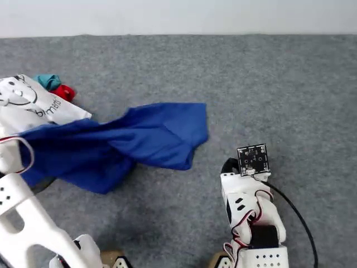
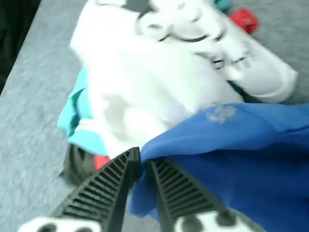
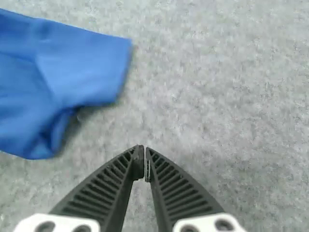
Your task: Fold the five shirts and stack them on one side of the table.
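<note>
A blue shirt [image 1: 128, 142] lies stretched across the left middle of the grey table, one end toward the centre. My left gripper [image 2: 144, 166] is shut on the blue shirt's [image 2: 231, 145] edge at the table's left side. Behind it sits a pile with a white printed shirt [image 1: 30, 103], a teal shirt [image 1: 49, 81] and a red one [image 1: 64, 92]; the left wrist view shows the white shirt [image 2: 159, 67], teal cloth [image 2: 79, 130] and red cloth [image 2: 244, 20]. My right gripper [image 3: 144, 162] is shut with nothing in it, over bare table right of the blue shirt [image 3: 48, 82].
The grey felt table [image 1: 268, 84] stretches bare to the right and back. The left arm's white body [image 1: 28, 223] fills the front left corner, and the right arm [image 1: 251, 223] with its cable stands at the front right.
</note>
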{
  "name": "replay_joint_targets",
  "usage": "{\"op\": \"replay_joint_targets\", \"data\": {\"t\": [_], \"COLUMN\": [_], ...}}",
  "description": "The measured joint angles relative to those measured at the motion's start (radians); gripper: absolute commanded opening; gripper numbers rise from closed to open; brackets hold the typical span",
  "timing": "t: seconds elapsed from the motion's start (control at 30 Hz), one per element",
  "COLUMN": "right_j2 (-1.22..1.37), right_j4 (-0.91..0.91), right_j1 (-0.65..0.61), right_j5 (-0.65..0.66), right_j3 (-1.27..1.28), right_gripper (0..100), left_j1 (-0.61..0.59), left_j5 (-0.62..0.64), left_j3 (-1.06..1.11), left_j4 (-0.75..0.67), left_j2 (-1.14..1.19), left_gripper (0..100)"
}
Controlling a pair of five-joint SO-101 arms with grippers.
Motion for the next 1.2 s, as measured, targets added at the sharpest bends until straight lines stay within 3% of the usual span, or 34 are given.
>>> {"op": "replay_joint_targets", "data": {"t": [0.13,0.37,0.47,0.6,0.97,1.2], "right_j2": [-0.002,-0.002,-0.002,-0.002,-0.003,-0.003], "right_j4": [0.078,0.187,0.198,0.198,0.198,0.198], "right_j1": [-0.006,-0.003,-0.002,-0.002,-0.005,0.017], "right_j5": [-0.006,-0.094,-0.114,-0.12,-0.12,-0.12], "right_j3": [-0.054,-0.074,-0.074,-0.074,-0.058,-0.058], "right_gripper": [0.8,0.8,0.8,0.8,0.8,0.8], "left_j1": [-0.068,-0.083,-0.068,0.04,0.381,0.623], "left_j5": [0.0,-0.028,-0.041,-0.083,-0.069,0.038], "left_j3": [-0.074,-0.236,-0.361,-0.491,-0.529,-0.509], "left_j4": [0.054,0.311,0.416,0.45,0.45,0.342], "left_j2": [0.0,0.0,0.0,-0.021,-0.049,0.207], "left_gripper": [1,2,8,22,22,22]}}
